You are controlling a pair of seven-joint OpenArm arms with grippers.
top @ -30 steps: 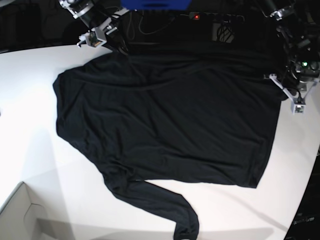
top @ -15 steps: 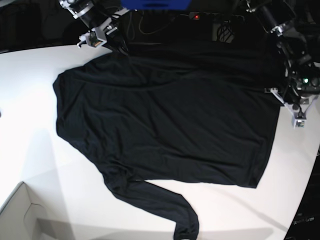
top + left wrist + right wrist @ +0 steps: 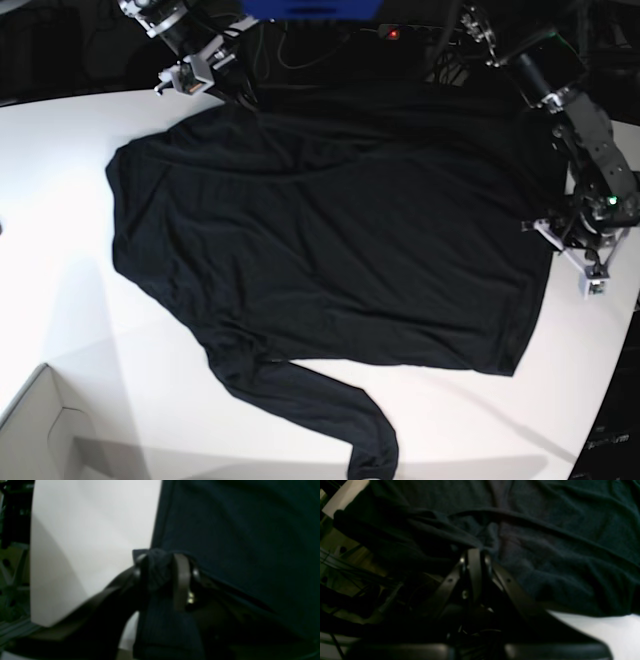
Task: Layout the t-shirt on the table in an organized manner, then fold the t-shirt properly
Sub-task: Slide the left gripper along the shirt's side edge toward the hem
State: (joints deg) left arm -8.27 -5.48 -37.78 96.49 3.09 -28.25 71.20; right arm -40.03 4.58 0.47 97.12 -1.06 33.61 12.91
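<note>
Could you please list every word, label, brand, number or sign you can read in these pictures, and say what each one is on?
None can be read in any view.
The t-shirt is plain black with no print or tag showing.
The table is bare white with no markings.
The blue panel at the back shows no lettering.

You see a white box (image 3: 35,425) at the bottom left corner of the base view. At the top, behind the counter, there is a blue object (image 3: 312,8), a small red light (image 3: 394,34) and dark cables (image 3: 290,50).
</note>
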